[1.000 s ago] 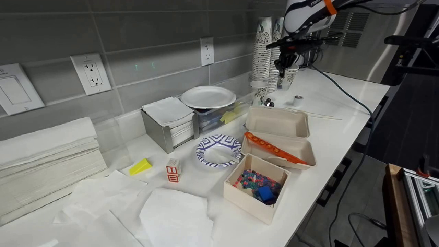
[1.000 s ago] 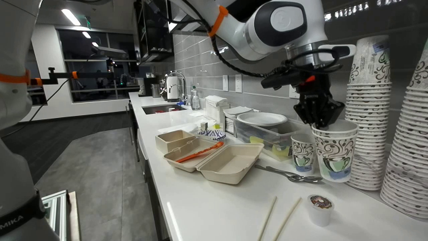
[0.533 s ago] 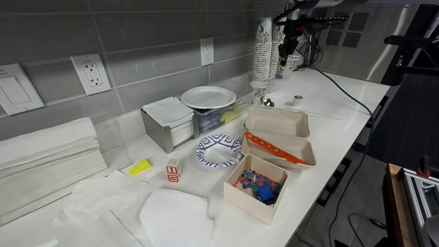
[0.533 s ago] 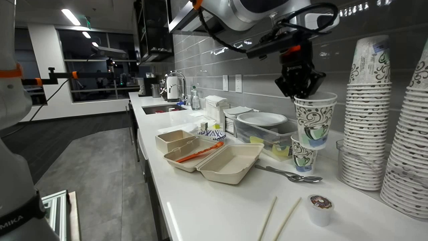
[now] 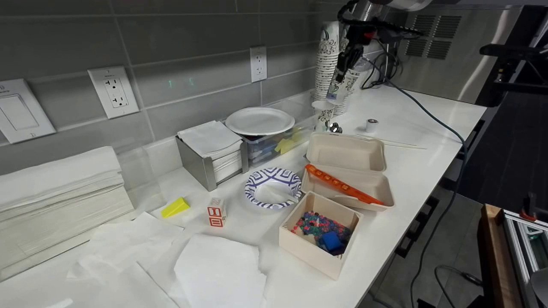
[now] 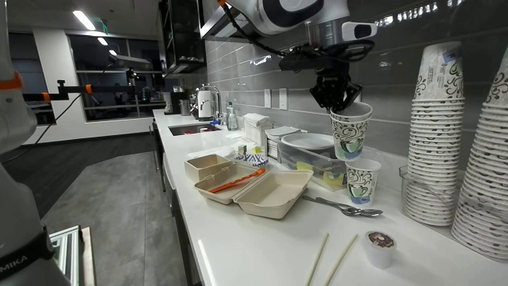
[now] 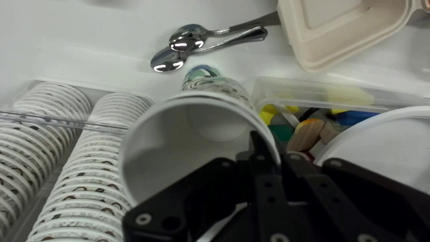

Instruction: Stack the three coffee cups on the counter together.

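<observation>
Two nested paper coffee cups with a swirl and green cup print hang from my gripper, in both exterior views (image 6: 351,137) (image 5: 341,90). My gripper (image 6: 335,108) is shut on their rim, one finger inside and one outside, as the wrist view shows (image 7: 268,144). The held cups' white inside (image 7: 168,151) faces the wrist camera. A third matching cup stands upright on the counter (image 6: 362,184) (image 5: 322,115). The held cups are just above it and slightly offset, a little tilted. In the wrist view the standing cup (image 7: 215,84) is partly hidden behind the held ones.
Tall cup stacks (image 6: 434,159) stand in a clear holder beside the standing cup. A clear bin (image 6: 291,159) with a plate (image 6: 309,140) on it is on the other side. Spoons (image 6: 349,210), a coffee pod (image 6: 380,249), chopsticks (image 6: 317,260) and an open clamshell box (image 6: 274,196) lie nearby.
My gripper has lifted the two nested cups and carried them from beside the tall stacks toward the standing cup, leftward in both exterior views. The standing cup has not moved.
</observation>
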You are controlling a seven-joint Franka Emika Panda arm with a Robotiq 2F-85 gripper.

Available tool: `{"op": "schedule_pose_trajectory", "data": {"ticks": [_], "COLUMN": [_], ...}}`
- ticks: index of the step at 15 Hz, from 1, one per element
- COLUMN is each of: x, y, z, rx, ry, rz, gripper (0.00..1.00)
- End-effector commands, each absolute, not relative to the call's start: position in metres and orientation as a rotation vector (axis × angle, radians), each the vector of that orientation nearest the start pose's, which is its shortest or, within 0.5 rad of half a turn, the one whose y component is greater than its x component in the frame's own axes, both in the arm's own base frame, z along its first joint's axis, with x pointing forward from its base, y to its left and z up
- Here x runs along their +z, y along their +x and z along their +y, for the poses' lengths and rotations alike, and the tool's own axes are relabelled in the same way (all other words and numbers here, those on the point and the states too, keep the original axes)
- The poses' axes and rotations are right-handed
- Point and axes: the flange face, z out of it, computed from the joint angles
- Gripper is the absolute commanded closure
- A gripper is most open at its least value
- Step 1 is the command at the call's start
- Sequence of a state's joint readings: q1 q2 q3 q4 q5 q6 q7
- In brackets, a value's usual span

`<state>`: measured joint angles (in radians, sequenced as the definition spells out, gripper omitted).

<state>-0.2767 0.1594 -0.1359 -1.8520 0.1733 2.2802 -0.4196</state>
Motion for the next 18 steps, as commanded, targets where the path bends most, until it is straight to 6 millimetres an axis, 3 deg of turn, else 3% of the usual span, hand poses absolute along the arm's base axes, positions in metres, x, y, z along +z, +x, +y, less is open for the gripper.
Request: {"op": "schedule_pose_trajectory", "data": {"ticks": [1,16,17,18], "x": [0.453,0.414,0.413,0.412], "y": [0.580,0.590,0.590,0.590], "z": [-0.234,-0.235,-0.236,-0.237], "rx": [-0.579,-0.687,-0.681,-0.672], "ry": [-3.077,-3.171,-3.182,-3.193], "rz": [0.110,0.087,0.082,0.085], "gripper": [0.99,0.99,0.71,0.70]}}
